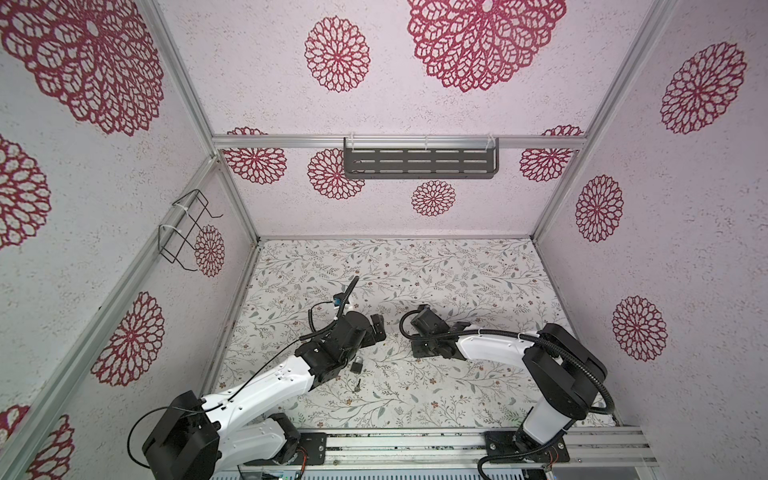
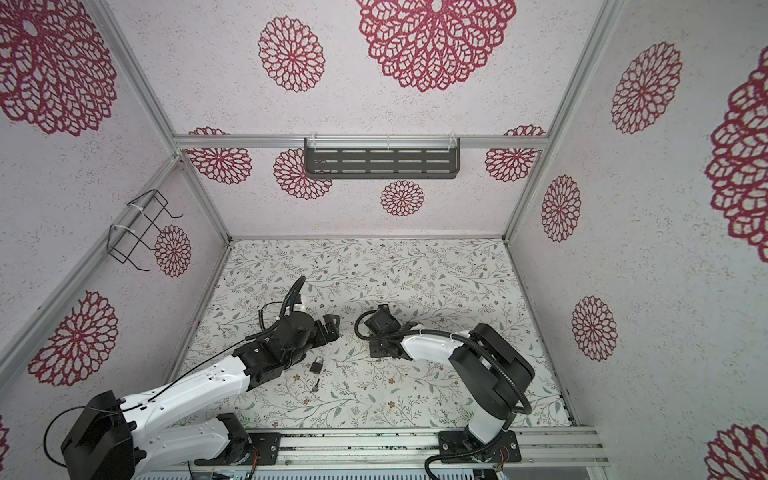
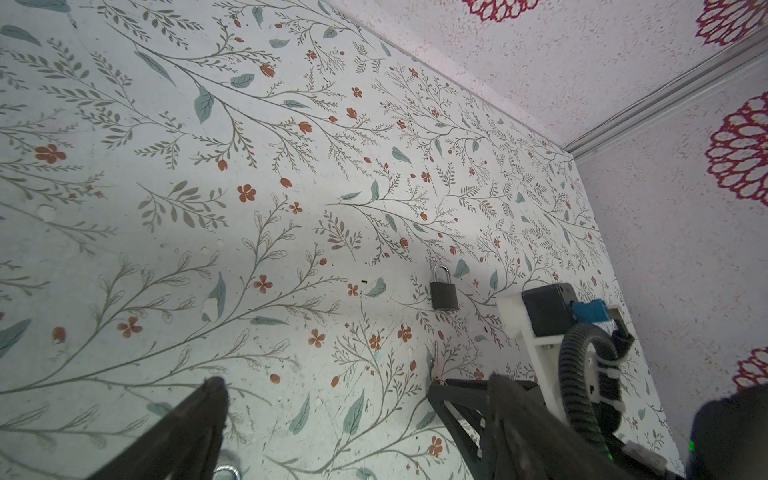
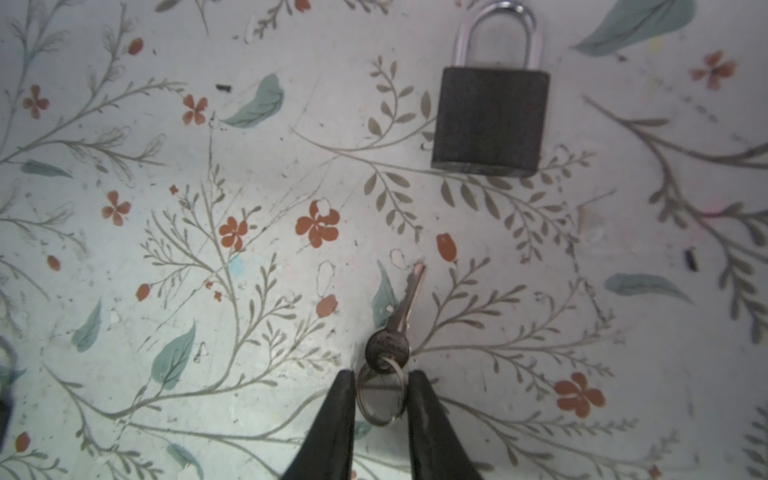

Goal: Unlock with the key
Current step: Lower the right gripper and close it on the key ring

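Observation:
In the right wrist view a small silver key (image 4: 409,299) on a split ring (image 4: 380,399) lies flat on the flowered table. Its blade points towards a dark padlock (image 4: 490,120) with a closed silver shackle. My right gripper (image 4: 381,376) has a black finger against each side of the ring. In both top views that spot is hidden under the right arm's wrist (image 1: 430,332). My left gripper (image 1: 377,328) hovers to the left, wide open and empty. Its wrist view shows the left gripper (image 3: 357,386), the padlock (image 3: 444,291) and the right gripper's fingers (image 3: 461,384).
A second padlock (image 1: 357,365) and a second key (image 1: 357,386) lie on the table beside the left arm's wrist, seen in both top views. A grey slotted shelf (image 1: 419,162) hangs on the back wall. A wire rack (image 1: 187,228) is on the left wall.

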Motion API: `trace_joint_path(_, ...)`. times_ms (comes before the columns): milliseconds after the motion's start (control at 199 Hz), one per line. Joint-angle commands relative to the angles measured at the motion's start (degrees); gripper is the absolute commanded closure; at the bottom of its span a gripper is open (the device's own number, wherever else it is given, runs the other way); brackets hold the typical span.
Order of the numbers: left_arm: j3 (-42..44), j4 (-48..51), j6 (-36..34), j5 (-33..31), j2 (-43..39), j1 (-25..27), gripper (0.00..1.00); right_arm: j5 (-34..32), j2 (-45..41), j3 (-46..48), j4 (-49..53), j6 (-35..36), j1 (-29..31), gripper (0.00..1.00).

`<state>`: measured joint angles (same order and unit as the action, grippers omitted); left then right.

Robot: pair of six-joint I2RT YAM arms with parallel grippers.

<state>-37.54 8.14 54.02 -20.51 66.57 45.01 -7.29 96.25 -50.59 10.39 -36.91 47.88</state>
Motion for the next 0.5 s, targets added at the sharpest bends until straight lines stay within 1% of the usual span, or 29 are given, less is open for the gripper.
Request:
trace_joint_path(0, 0.7, -0.3, 0.4, -1.4, -1.3, 0.4, 0.0, -1.6, 1.2, -1.2, 1.5, 0.0, -0.1, 0.77)
trace_joint_path(201, 1.0, -0.6, 0.8, -1.4, -1.3, 0.4, 0.0, -2.0, 1.4, -1.8, 1.2, -1.1, 0.0, 0.83)
trace_joint_path(322, 1.1, -1.0, 0.8, -1.3, -1.1, 0.4, 0.0, -2.7, 0.9, -1.4, 0.5, -1.9, 0.0, 0.9)
trace_joint_path(402, 1.0, -0.9, 1.1, -1.0, -1.2, 0.4, 0.0, -2.7, 0.7, -1.4, 0.7, -2.2, 0.0, 0.91)
trace_joint_path(497, 1.1, -1.2, 1.2, -0.8, -1.3, 0.4, 0.0, -3.2, -0.7, -0.7, 0.3, -2.6, 0.0, 0.96)
